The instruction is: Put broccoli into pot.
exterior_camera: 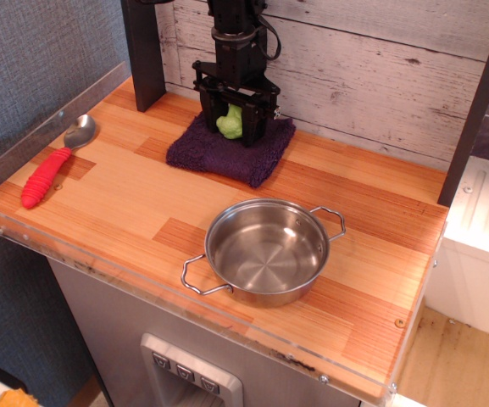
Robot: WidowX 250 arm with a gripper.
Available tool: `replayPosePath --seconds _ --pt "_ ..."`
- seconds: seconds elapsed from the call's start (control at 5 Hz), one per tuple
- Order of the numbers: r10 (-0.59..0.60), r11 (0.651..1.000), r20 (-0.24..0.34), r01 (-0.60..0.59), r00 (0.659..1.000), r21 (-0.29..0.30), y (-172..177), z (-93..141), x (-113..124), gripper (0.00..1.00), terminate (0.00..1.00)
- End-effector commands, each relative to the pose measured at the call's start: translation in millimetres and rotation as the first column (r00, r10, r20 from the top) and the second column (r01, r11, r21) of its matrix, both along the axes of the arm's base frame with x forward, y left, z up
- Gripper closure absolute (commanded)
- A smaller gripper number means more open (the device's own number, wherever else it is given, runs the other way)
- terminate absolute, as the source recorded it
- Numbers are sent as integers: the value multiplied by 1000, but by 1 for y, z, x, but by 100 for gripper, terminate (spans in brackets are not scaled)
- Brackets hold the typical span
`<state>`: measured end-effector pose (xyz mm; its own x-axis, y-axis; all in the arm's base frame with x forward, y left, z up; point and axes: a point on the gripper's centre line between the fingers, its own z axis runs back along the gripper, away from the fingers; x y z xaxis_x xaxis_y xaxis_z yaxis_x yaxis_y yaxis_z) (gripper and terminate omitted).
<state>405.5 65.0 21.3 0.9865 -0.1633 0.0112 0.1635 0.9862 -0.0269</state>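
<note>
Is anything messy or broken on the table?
Nothing looks broken or spilled. The claw is around the broccoli on the purple cloth. The pot stands upright and empty, and the red-handled spoon lies flat near the left edge. The cloth sits a bit crooked, that's all.
</note>
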Motion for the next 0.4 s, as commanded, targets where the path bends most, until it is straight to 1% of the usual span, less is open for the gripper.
replayPosePath --seconds 0.0,0.2 --pt "-105 993 150 112 983 -41 -29 64 -30 100 0" --pt "-185 979 123 193 975 -57 -49 57 -71 100 0"
